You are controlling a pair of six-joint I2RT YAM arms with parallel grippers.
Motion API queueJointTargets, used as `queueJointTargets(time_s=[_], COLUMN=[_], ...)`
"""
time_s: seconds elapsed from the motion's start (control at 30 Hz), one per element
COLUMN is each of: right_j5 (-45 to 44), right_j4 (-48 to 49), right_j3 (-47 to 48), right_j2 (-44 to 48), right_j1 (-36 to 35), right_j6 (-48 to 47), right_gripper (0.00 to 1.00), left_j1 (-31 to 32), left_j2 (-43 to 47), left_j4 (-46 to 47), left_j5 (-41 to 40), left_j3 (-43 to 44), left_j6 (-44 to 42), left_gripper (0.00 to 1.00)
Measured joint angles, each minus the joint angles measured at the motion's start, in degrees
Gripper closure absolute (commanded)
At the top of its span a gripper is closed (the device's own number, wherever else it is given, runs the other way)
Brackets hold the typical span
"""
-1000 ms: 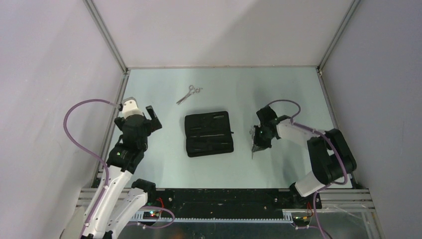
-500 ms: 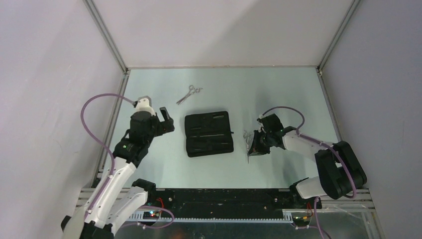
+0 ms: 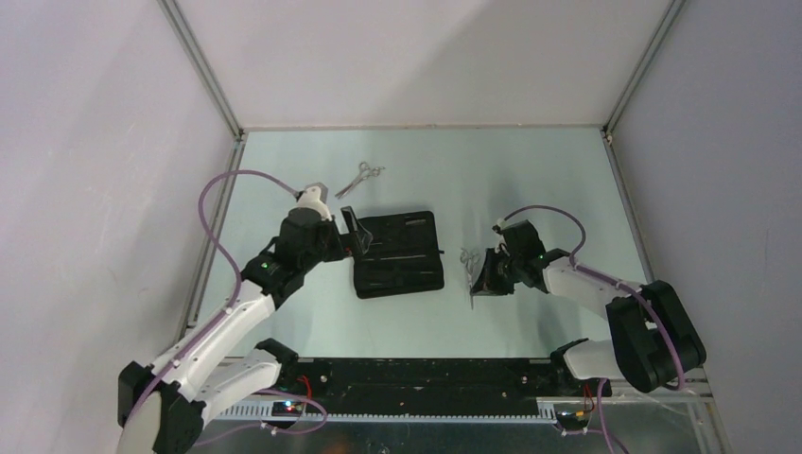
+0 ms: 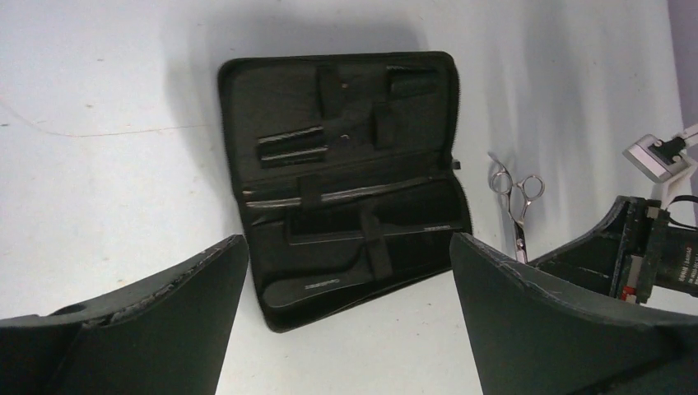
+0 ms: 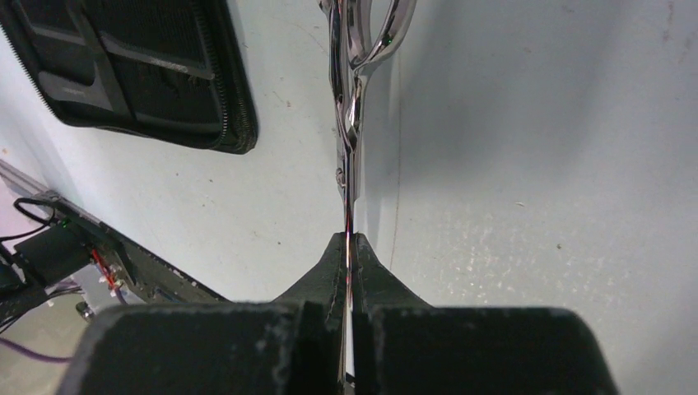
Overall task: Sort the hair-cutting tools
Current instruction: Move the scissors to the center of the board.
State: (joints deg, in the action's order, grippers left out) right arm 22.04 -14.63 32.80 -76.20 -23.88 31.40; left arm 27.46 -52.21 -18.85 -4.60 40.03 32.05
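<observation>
Worktop (image 3: pixel 530 170) carrying an open zip case (image 3: pixel 397 253), both scissors outside it.
Right jaws clench the blades of the nearer scissors (image 5: pixel 352 123), long axis straight ahead, rings farthest, case off to their left. Left jaws gape over the case's edge; the far scissors (image 3: pixel 359 178) lie nearest them.
</observation>
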Motion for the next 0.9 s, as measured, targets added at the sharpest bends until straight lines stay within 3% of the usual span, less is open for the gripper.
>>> queueJointTargets(time_s=[0.23, 0.37, 0.5, 0.57, 0.9], right_j5=[-6.5, -8.5, -9.6, -9.6, -10.4], right_j4=[-5.0, -6.4, -7.4, -7.6, -8.6], right_j3=[0.0, 0.0, 0.0, 0.0, 0.5], right_j2=[0.5, 0.7, 0.8, 1.2, 1.7], right_j1=[-1.8, -3.6, -4.4, -4.5, -5.4], right_j6=[0.1, 0.5, 1.1, 1.5, 1.6], right_gripper=[1.00, 0.89, 0.70, 0.65, 0.61], left_j1=[3.9, 4.5, 4.7, 4.7, 4.7], left_j2=[-5.0, -6.0, -5.9, -5.6, -1.5], left_j4=[2.9, 3.5, 3.6, 3.3, 0.1], left_j5=[0.3, 0.3, 0.0, -0.5, -4.6], left_j3=[0.0, 0.0, 0.0, 0.0, 0.4], left_j6=[3.0, 3.6, 4.0, 4.0, 2.5], left_gripper=[0.00, 0.00, 0.00, 0.00, 0.00])
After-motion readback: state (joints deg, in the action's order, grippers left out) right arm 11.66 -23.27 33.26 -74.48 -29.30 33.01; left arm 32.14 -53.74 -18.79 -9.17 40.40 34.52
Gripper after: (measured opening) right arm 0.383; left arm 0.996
